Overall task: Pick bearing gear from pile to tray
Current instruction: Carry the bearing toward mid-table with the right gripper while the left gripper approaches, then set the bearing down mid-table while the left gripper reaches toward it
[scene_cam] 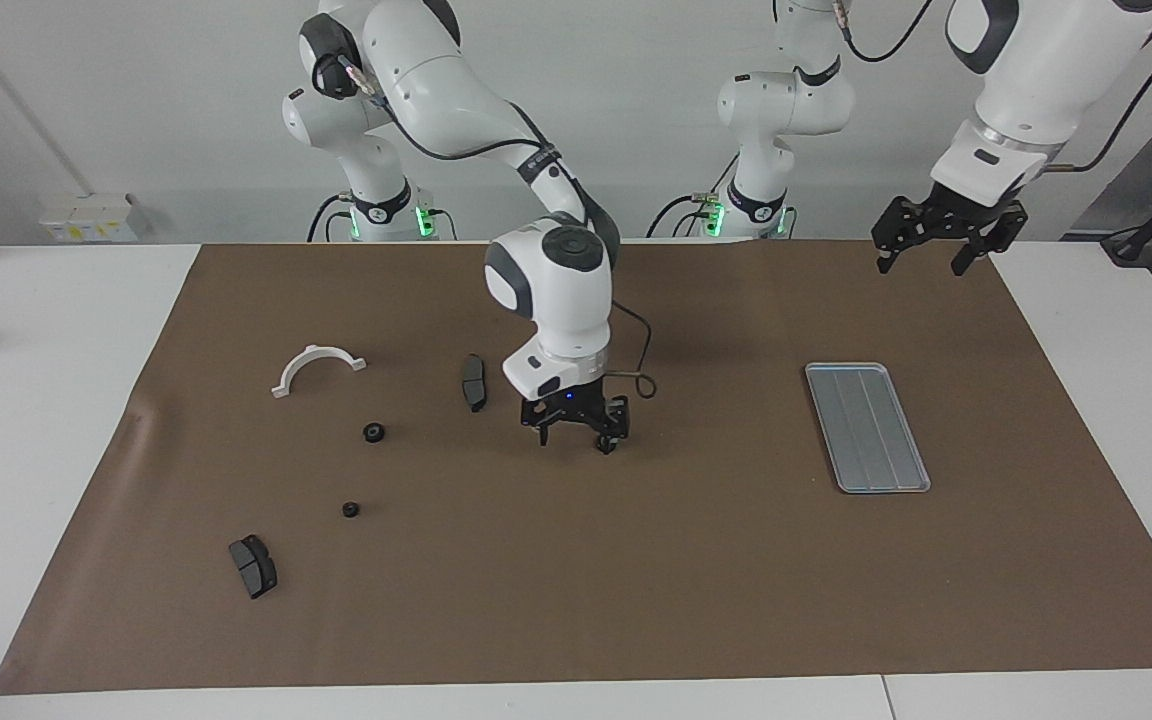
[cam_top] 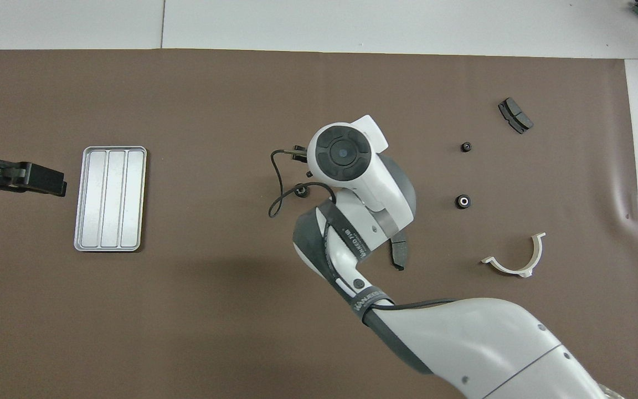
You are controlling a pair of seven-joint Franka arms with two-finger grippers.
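Note:
The silver tray lies flat on the brown mat toward the left arm's end. My right gripper hangs open just above the mat's middle. One small black bearing gear lies on the mat by its fingertip on the tray's side; I cannot tell if they touch. Two more gears sit in the pile toward the right arm's end. My left gripper is open and empty in the air over the mat's edge, beside the tray on its outer side.
The pile also holds a white half-ring bracket, one dark brake pad close beside the right hand, and another farthest from the robots. A black cable loops from the right wrist.

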